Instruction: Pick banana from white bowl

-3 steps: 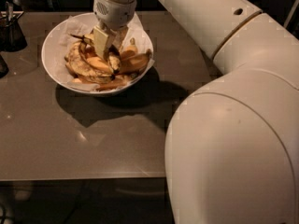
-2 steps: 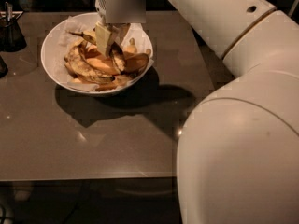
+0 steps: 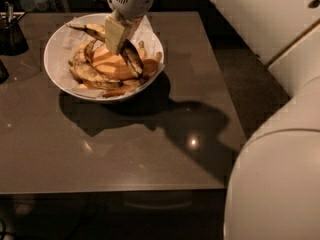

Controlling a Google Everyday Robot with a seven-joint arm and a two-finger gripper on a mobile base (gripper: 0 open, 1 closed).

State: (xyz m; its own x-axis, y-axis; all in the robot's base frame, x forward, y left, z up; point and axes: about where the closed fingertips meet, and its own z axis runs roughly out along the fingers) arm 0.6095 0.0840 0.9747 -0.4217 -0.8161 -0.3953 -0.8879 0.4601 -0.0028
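Observation:
The white bowl (image 3: pixel 49 64), lined with crumpled white paper, stands at the back left of the brown table. My gripper (image 3: pixel 118 34) hangs over the bowl's middle, shut on the banana (image 3: pixel 132 59). The banana is long, curved and black-patched, and it is lifted above the other fruit. Its thin stem end points left over the rim and its nearly black end hangs down to the right. Cleaner yellow-orange bananas (image 3: pixel 112 66) and a brown-speckled one (image 3: pixel 89 74) lie in the bowl beneath it.
A dark holder (image 3: pixel 11 34) stands at the table's back left corner. My white arm and body (image 3: pixel 280 134) fill the right side. The table's front edge (image 3: pixel 115 190) runs across the lower picture, and dark floor lies to the right.
My gripper has risen from among the fruit and lifted the dark banana, now hanging in its grip. The view has not shifted and the bowl sits where it was.

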